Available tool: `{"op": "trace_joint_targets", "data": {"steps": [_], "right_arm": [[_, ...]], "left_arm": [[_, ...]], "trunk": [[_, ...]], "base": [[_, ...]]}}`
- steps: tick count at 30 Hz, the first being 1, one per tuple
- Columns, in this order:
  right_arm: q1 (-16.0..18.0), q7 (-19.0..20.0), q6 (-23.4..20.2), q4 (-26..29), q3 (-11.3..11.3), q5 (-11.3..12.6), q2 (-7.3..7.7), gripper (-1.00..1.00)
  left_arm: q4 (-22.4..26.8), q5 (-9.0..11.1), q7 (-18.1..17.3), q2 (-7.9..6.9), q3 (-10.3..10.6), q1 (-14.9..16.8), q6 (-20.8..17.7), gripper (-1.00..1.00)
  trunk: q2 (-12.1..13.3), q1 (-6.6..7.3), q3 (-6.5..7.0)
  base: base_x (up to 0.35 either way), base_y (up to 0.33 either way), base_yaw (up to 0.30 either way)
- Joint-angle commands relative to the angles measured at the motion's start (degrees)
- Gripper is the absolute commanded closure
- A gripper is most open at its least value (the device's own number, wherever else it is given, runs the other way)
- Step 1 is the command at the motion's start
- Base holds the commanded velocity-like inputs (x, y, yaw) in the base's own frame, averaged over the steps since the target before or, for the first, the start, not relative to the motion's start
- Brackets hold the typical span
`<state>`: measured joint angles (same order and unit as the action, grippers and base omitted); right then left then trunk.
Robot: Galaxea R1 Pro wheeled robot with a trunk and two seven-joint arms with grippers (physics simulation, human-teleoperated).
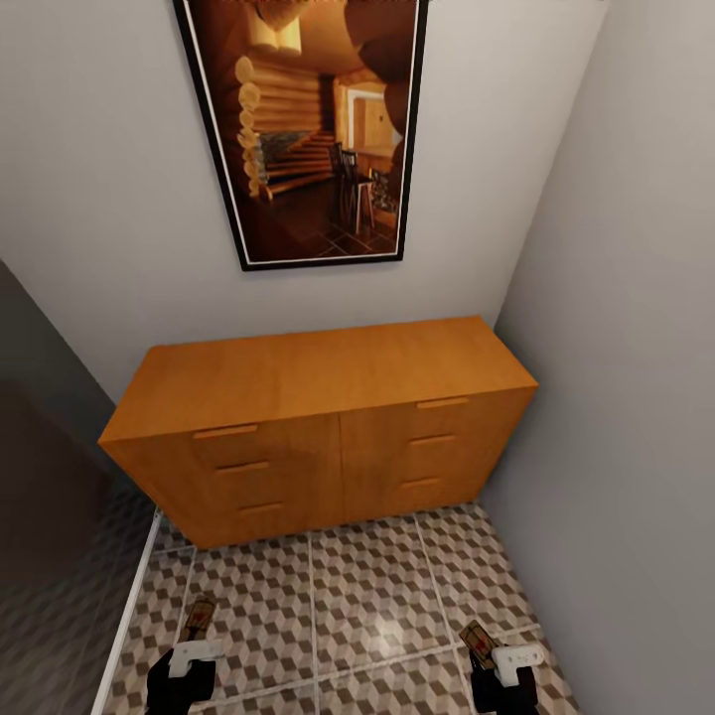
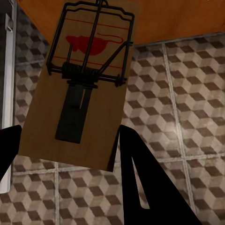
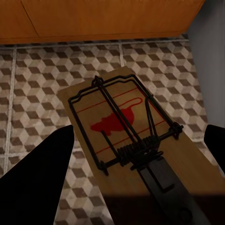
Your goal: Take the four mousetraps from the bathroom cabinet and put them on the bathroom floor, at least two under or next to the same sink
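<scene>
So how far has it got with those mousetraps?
Partway. Each gripper, left and right, holds a mousetrap: one between the left fingers, one between the right ones. None lies on the tiled floor in view, and the cabinet drawers look closed. Both still need setting down; the other two aren't visible.

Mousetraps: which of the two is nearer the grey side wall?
The mousetrap at the right gripper, close to the grey wall. The other mousetrap, at the left gripper, is farther from that wall, beside the white strip edging the tiles.
</scene>
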<state>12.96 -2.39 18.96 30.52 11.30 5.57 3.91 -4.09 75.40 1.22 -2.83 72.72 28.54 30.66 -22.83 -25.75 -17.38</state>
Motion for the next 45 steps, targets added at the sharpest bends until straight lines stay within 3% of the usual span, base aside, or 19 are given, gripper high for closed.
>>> {"op": "trace_joint_targets", "data": {"steps": [1,45], "right_arm": [[0.0,-0.2,0.2,0.0,0.5,0.6,0.07,1.00],[0.0,-0.2,0.2,0.0,0.5,0.6,0.04,1.00]], "left_arm": [[0.0,-0.1,0.4,0.02,0.4,0.0,0.1,1.00],[0.0,-0.1,0.4,0.02,0.4,0.0,0.1,1.00]], "trunk": [[-0.1,-0.03,-0.05],[-0.1,-0.03,1.45]], "base": [[0.000,0.000,0.000],[0.000,0.000,0.000]]}}
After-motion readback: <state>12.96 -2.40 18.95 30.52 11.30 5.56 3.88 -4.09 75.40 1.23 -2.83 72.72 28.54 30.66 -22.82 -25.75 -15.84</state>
